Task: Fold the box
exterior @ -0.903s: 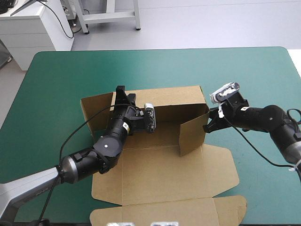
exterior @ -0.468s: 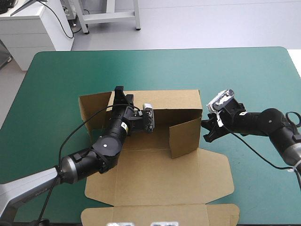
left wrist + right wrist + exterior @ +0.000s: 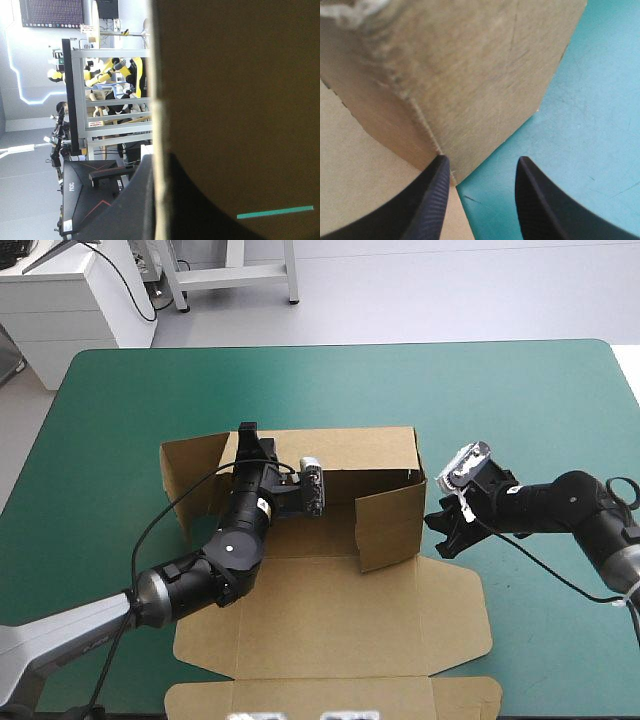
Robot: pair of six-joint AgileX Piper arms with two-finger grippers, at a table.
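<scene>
We see the brown cardboard box (image 3: 340,615), a cut sheet partly raised, lying at the middle of the teal-green table cover (image 3: 530,410). Its rear wall (image 3: 360,448) stands upright, and a side flap (image 3: 188,480) rises at that wall's left end. A right-hand wall (image 3: 390,525) stands angled inward over the base. The box's front panels lie flat, reaching toward the near side.

Our left gripper (image 3: 247,432) sits on the top edge of the rear wall near its left end. Its black fingers are clamped on the board, one on each face.

Our right gripper (image 3: 480,197) is just outside the box's right-hand wall, at its lower corner, with fingers apart. One finger (image 3: 432,200) is just short of the fold at that corner, and the other (image 3: 540,205) lies over bare cover beside the box.
</scene>
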